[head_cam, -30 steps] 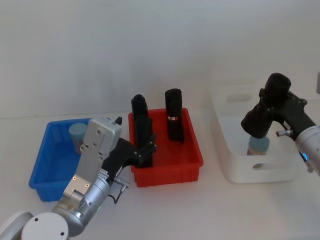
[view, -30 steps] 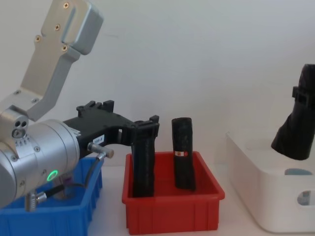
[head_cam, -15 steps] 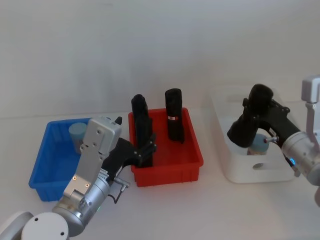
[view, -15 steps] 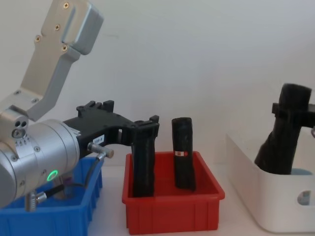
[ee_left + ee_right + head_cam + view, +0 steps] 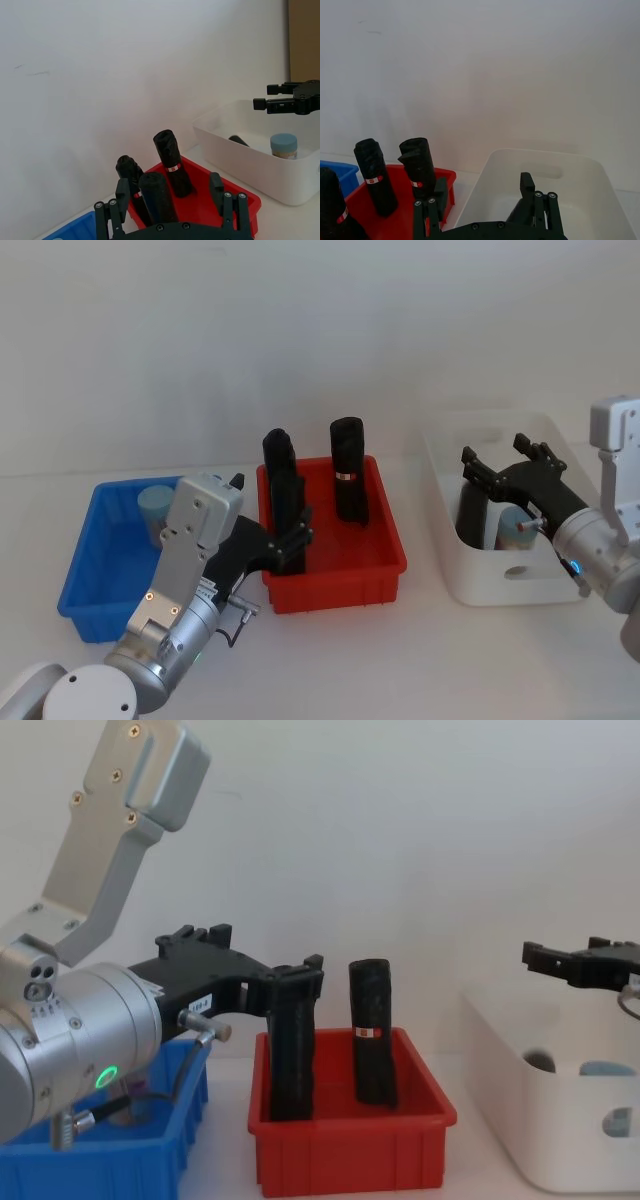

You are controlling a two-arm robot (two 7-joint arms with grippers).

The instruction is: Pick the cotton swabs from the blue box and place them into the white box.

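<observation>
One cotton swab tub [image 5: 155, 508] with a pale teal lid stands in the back of the blue box [image 5: 90, 575] at the left. Another cotton swab tub [image 5: 516, 530] stands inside the white box [image 5: 520, 578] at the right, also seen in the left wrist view [image 5: 283, 146]. My right gripper [image 5: 495, 452] hovers level above the white box, open and holding nothing, a little above and to the left of that tub. My left gripper [image 5: 290, 540] is parked open at the front left of the red bin, holding nothing.
A red bin [image 5: 340, 580] sits between the two boxes with tall black upright rolls [image 5: 348, 480] in it, close to my left fingers. A dark object [image 5: 239, 141] lies in the white box beside the tub. Bare white table lies in front.
My right gripper has drawn off the tub in the white box, shifted left, come down and swung level with its fingers open. The tub stays in the box. The left arm has not moved.
</observation>
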